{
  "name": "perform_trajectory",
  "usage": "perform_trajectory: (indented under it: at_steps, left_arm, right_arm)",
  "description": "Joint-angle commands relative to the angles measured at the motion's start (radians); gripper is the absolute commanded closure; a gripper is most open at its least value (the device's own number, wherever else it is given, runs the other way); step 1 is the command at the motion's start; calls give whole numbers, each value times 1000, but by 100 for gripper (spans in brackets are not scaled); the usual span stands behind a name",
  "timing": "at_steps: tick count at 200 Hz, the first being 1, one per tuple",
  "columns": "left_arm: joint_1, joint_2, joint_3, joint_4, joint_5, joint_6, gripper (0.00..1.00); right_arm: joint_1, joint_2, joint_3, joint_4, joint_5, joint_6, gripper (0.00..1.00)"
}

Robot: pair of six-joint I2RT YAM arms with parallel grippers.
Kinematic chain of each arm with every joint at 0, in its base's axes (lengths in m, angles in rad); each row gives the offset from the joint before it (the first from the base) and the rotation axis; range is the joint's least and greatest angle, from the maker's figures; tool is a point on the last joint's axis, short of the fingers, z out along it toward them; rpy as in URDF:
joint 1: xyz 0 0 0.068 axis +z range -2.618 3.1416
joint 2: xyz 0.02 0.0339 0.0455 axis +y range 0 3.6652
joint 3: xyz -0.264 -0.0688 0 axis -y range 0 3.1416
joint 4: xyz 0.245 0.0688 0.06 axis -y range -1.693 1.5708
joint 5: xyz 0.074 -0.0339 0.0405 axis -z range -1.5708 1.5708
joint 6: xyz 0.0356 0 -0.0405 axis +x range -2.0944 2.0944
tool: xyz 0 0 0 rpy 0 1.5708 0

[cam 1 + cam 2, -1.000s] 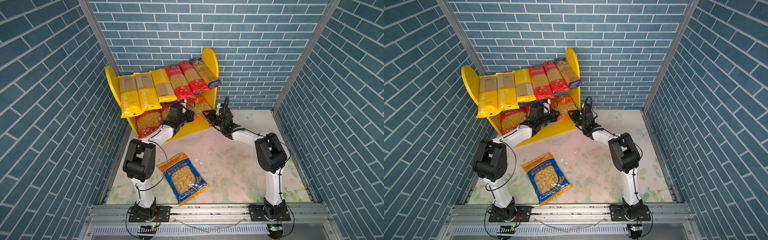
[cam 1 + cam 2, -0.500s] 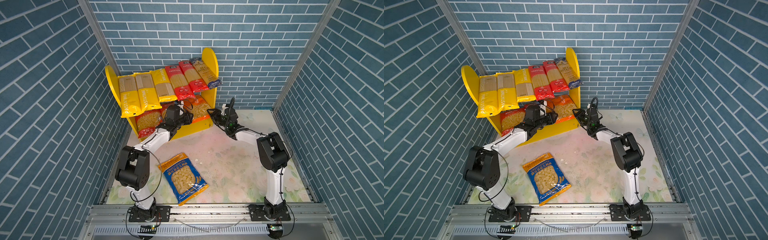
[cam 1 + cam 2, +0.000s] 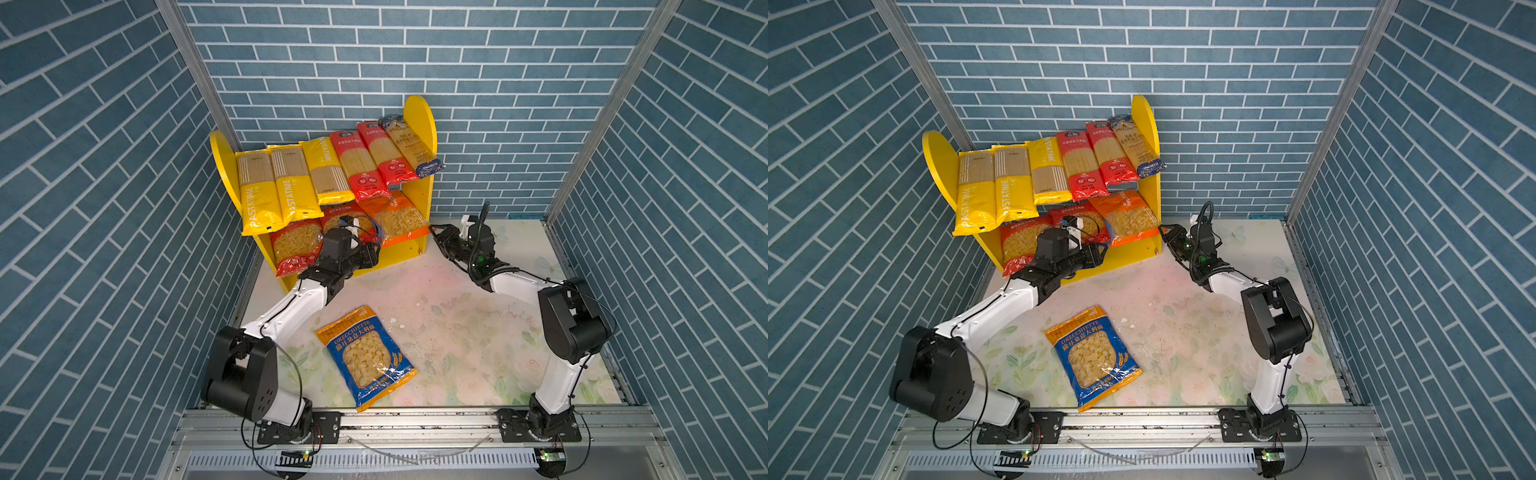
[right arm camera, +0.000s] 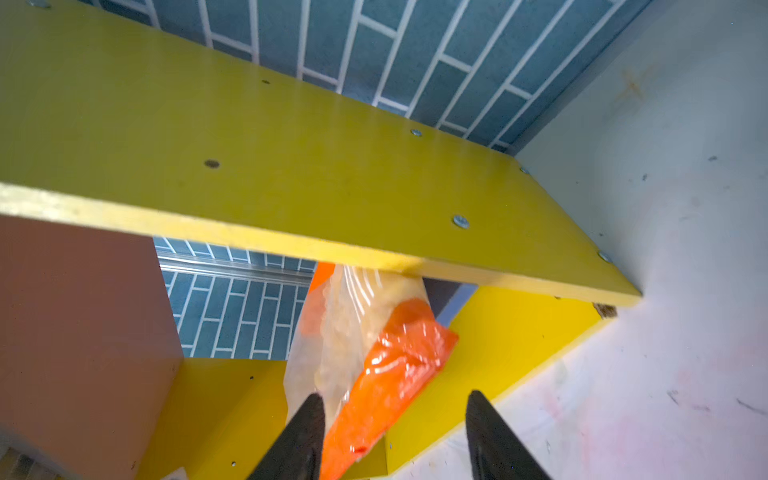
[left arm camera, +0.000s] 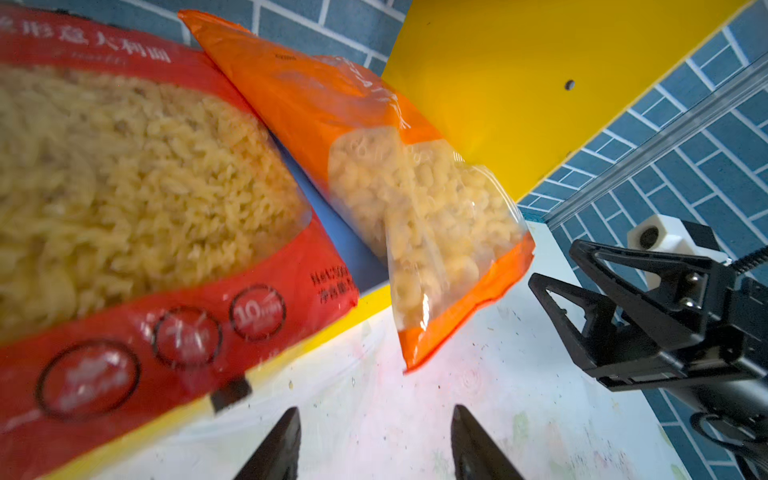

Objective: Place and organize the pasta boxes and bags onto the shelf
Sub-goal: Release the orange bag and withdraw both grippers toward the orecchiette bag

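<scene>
Lying loose, blue bag (both top views only)

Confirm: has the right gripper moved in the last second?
Yes. In a top view the right gripper has backed rightward: it overlapped the shelf at its right side panel, and now sits just clear of it.

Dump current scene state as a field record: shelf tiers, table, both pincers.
shelf upper tier: three yellow spaghetti packs, two red spaghetti packs, one dark-blue spaghetti pack
shelf lower tier: two red bags, one orange bag overhanging the front edge
table: blue orecchiette bag, lying flat, not shelved
left pincer: open, empty, facing lower tier
right pincer: open, empty, near orange bag's corner
</scene>
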Motion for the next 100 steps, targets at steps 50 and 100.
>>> perform_trajectory:
  at_steps: [50, 100]
  left_arm:
    - [-259, -403, -289, -221, -392, -77, 39]
    - [-375, -708, -478, -555, -513, -251, 39]
  right_arm:
    - [198, -213, -212, -309, 72, -294, 48]
    - [350, -173, -207, -505, -2, -424, 49]
